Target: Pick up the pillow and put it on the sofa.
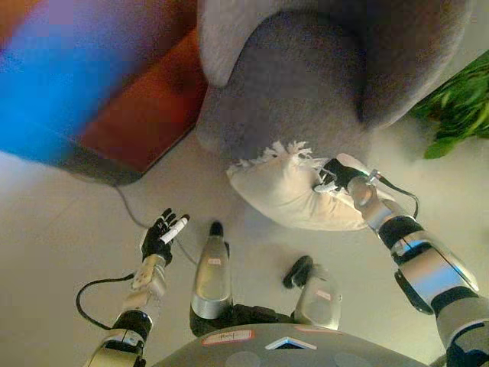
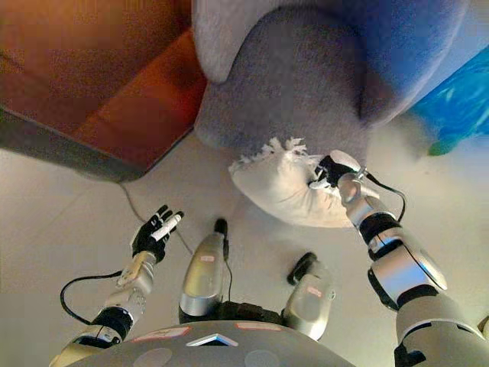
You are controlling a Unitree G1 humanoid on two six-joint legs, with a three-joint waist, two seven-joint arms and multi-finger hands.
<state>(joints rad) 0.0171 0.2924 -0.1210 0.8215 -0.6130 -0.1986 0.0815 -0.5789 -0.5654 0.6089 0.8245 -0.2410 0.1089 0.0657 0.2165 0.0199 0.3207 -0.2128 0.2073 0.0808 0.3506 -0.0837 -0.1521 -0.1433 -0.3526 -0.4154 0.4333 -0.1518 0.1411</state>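
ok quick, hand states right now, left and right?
Left hand: open, fingers straight, holding nothing, out over the floor.
Right hand: shut on the pillow, in front of the sofa.

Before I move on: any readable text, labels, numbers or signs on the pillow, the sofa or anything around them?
None can be read.
Pillow: fringed cream cloth, no print visible; the right hand is closed on its edge.
Grey sofa: plain fabric, no tag in view.
Orange-brown furniture beside it: no markings.
Plant: no label.
Left hand, open: no text on it.
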